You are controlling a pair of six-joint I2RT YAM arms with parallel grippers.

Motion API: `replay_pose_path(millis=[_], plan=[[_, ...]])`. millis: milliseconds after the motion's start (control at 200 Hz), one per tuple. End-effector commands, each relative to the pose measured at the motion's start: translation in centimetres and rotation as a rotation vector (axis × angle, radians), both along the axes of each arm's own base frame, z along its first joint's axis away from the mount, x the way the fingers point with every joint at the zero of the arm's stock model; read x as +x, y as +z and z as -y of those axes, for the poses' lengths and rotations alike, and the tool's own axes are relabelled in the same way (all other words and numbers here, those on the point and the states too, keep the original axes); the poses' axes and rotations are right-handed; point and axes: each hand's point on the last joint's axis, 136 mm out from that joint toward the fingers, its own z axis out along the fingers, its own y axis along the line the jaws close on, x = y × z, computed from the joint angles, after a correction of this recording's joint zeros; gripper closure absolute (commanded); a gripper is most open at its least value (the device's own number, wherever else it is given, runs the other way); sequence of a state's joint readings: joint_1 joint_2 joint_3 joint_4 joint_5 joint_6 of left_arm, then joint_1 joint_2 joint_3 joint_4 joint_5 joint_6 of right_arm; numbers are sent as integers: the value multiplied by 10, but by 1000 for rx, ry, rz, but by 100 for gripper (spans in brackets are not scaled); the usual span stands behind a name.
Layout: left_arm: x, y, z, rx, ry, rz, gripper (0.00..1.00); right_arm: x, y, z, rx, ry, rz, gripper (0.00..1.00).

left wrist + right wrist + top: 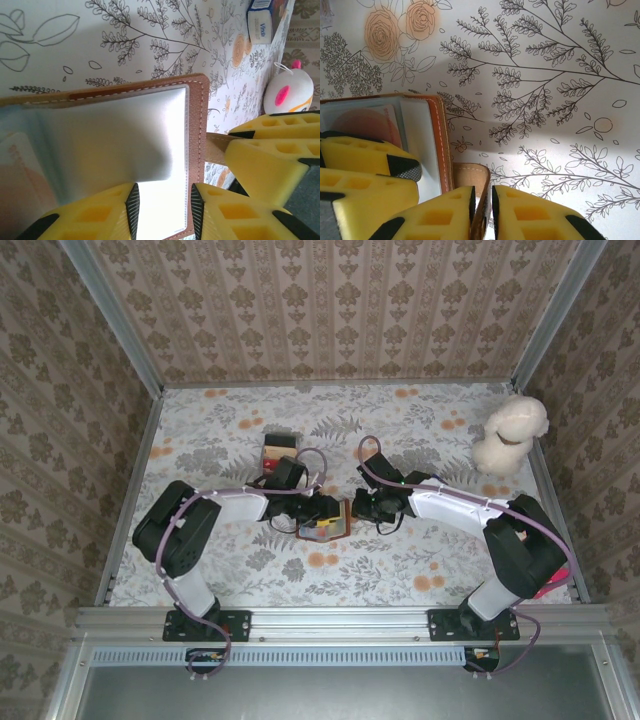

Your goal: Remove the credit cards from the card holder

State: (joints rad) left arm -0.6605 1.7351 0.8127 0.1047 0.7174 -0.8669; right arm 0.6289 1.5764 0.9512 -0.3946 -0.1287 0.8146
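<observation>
1. The card holder (326,523) lies open on the tabletop (400,430), just below the centre of the overhead view. It sits directly between the two end effectors, and its long axis runs left to right across the frame.
2. The right end effector (483,200) is grasping the card holder by its closing tab (470,172) at the bottom centre of the right wrist view. Its fingers press close against both faces of the tab.
3. The left end effector (163,200) straddles the stitched outer edge of the holder at the bottom of the left wrist view. Its fingers stand apart with the clear pocket (125,135) running in between them. They do not yet pinch it.
4. One of the credit cards (367,125), tan-orange, shows behind the clear pocket at the left of the right wrist view, just above the left end effector's fingers.
5. Governing relation, as a judgement:
   - The cards lie inward from the left end effector, toward the lower left of the left wrist view.
   - The left arm is therefore the nearer one for extraction, and the right arm serves as the anchor on the tab.
   - Which side the pocket mouth opens on cannot be told.
</observation>
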Motion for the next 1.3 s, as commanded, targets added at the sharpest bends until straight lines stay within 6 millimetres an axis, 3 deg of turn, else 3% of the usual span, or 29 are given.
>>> replay_pose_path(millis=[0, 260, 450, 655, 870, 1295], plan=[[-2, -9, -1, 29, -13, 2, 68, 4, 22, 2, 9, 2, 52, 79], [-5, -20, -4, 60, -12, -15, 77, 5, 47, 1, -14, 13, 123, 79], [-8, -28, -9, 86, -7, -20, 85, 1, 53, -23, -5, 69, 161, 80], [-10, -32, -12, 103, -3, -26, 93, -4, 23, -38, 1, 43, 73, 91], [-12, -36, -15, 115, -5, -30, 100, -7, -1, -47, 20, 40, 5, 93], [-26, -50, -27, 125, -3, -35, 100, -17, -49, -36, -57, 25, -93, 94]])
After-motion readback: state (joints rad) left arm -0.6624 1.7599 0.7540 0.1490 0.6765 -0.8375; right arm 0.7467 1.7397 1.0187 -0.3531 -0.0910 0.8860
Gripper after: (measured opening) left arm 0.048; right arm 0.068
